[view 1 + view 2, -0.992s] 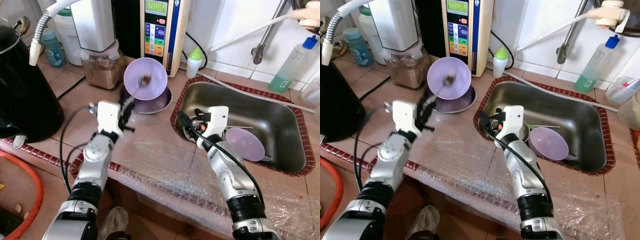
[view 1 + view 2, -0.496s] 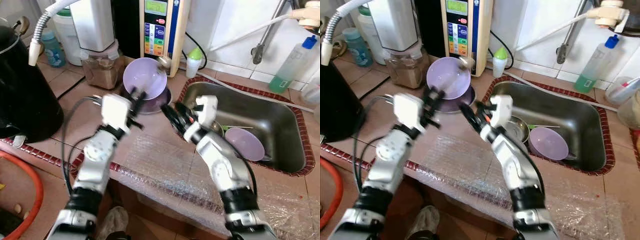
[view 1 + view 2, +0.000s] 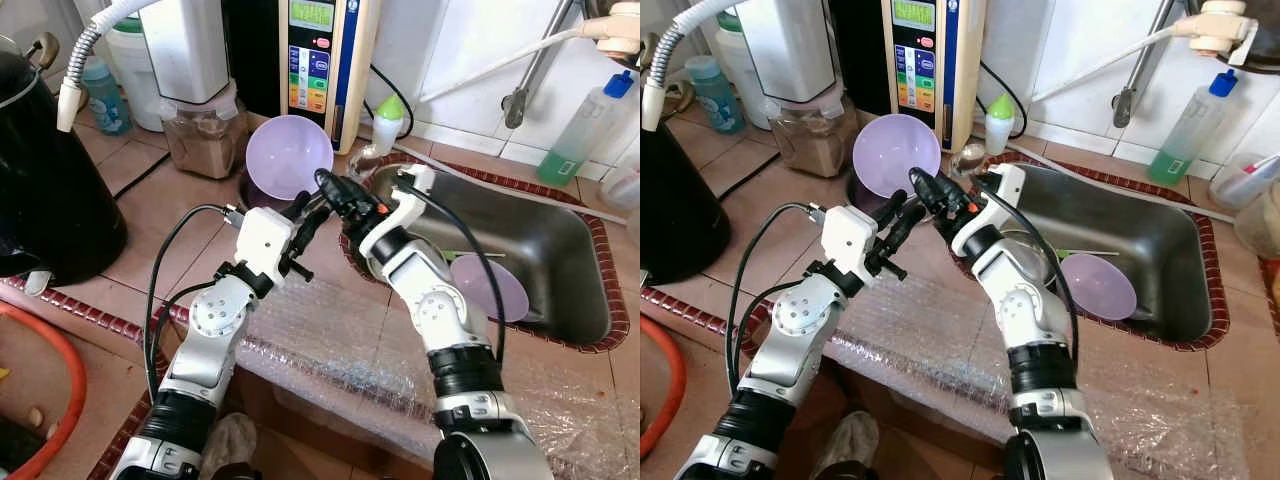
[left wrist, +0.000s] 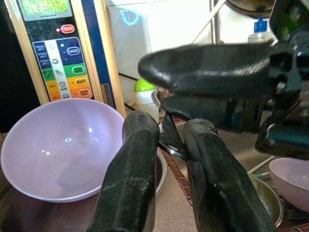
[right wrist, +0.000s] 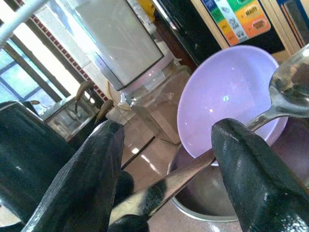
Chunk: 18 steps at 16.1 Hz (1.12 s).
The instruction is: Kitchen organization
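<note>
My left gripper (image 3: 312, 208) is shut on the handle of a metal spoon (image 3: 968, 156), whose bowl points up and to the right, near the sink's corner. In the left wrist view its fingers (image 4: 140, 145) pinch the thin handle. My right gripper (image 3: 335, 190) reaches in from the sink side and is open. In the right wrist view its fingers (image 5: 251, 164) stand wide apart on either side of the spoon's handle (image 5: 193, 170), without touching it. Just behind them a light purple bowl (image 3: 290, 155) leans tilted in a metal dish (image 5: 203, 205).
The steel sink (image 3: 560, 235) on the right holds another purple bowl (image 3: 492, 288) and a small metal bowl. A control-panel appliance (image 3: 318, 60), a blender jar (image 3: 205, 135) and a green-capped bottle (image 3: 388, 122) stand behind. A black pot (image 3: 45, 190) is at left. Bubble wrap (image 3: 320, 330) covers the counter front.
My right arm swung out of the sink leftward to the spoon. My left gripper carried the spoon out of the purple bowl and to the right.
</note>
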{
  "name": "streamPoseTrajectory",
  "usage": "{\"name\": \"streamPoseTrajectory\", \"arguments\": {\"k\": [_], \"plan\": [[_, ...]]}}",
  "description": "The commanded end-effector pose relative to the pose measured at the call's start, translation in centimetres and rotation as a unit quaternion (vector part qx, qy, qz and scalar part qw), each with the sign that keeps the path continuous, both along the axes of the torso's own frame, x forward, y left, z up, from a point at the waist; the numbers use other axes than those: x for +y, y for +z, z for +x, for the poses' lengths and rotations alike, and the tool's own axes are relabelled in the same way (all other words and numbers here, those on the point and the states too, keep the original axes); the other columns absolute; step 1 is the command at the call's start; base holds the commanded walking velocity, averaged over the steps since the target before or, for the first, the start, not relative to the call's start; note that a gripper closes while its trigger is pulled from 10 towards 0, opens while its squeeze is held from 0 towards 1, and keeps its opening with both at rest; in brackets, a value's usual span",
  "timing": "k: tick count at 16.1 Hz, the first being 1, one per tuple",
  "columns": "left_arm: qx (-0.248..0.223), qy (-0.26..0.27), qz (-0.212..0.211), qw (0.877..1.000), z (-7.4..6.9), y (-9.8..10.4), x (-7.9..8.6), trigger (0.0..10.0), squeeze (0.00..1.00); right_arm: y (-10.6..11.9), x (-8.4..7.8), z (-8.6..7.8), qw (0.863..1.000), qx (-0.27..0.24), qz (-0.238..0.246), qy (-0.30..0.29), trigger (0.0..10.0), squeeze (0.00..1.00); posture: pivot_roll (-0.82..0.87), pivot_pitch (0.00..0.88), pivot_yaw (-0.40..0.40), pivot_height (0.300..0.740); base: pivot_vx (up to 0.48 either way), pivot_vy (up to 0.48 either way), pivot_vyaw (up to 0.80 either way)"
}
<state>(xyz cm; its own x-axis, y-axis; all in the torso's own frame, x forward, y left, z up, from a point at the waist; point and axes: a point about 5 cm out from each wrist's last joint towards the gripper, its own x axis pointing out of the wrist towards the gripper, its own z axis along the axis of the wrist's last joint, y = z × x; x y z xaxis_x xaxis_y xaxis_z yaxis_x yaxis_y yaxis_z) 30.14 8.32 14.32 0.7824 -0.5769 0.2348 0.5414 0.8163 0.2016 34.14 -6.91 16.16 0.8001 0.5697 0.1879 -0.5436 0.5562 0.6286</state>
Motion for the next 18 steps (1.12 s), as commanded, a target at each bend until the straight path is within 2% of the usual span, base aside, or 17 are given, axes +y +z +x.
{"name": "streamPoseTrajectory", "arguments": {"k": [1, 4, 6, 10, 14, 15, 16, 17, 18], "plan": [[-0.022, -0.014, 0.004, 1.0, -0.1, 0.9, -0.7, 0.0, 0.0, 0.3, 0.1, 0.5, 1.0, 0.01, 0.012, -0.012, 10.0, 0.0, 0.02, 0.0, -0.033, 0.74, 0.0, 0.0, 0.0], [-0.023, -0.005, 0.009, 1.0, -0.1, 1.0, -0.6, 0.0, 0.0, 0.8, -0.3, 0.5, 0.999, 0.011, 0.029, -0.006, 10.0, 0.0, 0.02, 0.0, -0.033, 0.74, 0.0, 0.0, 0.0], [-0.027, 0.004, 0.012, 1.0, 0.1, 1.2, -0.4, 0.0, 0.0, 0.5, -1.6, 0.4, 0.999, 0.016, 0.042, -0.011, 10.0, 0.0, 0.03, 0.0, -0.031, 0.74, 0.0, 0.0, 0.0], [-0.023, 0.008, 0.017, 1.0, 0.2, 0.9, -0.2, 0.0, 0.0, 0.2, -3.4, 0.3, 0.999, 0.016, 0.035, -0.029, 10.0, 0.0, 0.01, 0.0, -0.023, 0.74, 0.0, 0.0, 0.0], [-0.022, 0.01, 0.018, 1.0, 0.3, 1.0, -0.2, 0.0, 0.0, -0.2, -3.5, -0.1, 0.999, 0.017, 0.016, -0.034, 10.0, 0.0, 0.01, 0.0, -0.023, 0.74, 0.0, 0.0, 0.0], [-0.023, 0.011, 0.017, 1.0, 0.4, 1.0, -0.1, 0.0, 0.0, -0.2, -3.3, -0.3, 1.0, 0.005, -0.005, -0.024, 10.0, 0.0, 0.02, 0.0, -0.022, 0.74, 0.0, 0.0, 0.0], [-0.022, 0.014, 0.017, 1.0, 0.5, 1.0, -0.1, 0.0, 0.0, 0.0, -3.3, -0.7, 0.997, -0.033, -0.063, -0.002, 10.0, 0.0, 0.02, 0.0, -0.022, 0.74, 0.0, 0.0, 0.0], [-0.022, 0.016, 0.017, 0.999, 0.6, 1.1, 0.0, 0.0, 0.0, 0.1, -3.2, -1.1, 0.988, -0.078, -0.134, 0.024, 10.0, 0.0, 0.02, 0.0, -0.021, 0.74, 0.0, 0.0, 0.0], [-0.023, 0.017, 0.013, 1.0, 0.7, 1.5, 0.2, 0.0, 0.0, -0.5, -3.8, -1.8, 0.94, -0.161, -0.292, 0.065, 10.0, 0.0, 0.02, 0.0, -0.016, 0.74, 0.0, 0.0, 0.0]]}}
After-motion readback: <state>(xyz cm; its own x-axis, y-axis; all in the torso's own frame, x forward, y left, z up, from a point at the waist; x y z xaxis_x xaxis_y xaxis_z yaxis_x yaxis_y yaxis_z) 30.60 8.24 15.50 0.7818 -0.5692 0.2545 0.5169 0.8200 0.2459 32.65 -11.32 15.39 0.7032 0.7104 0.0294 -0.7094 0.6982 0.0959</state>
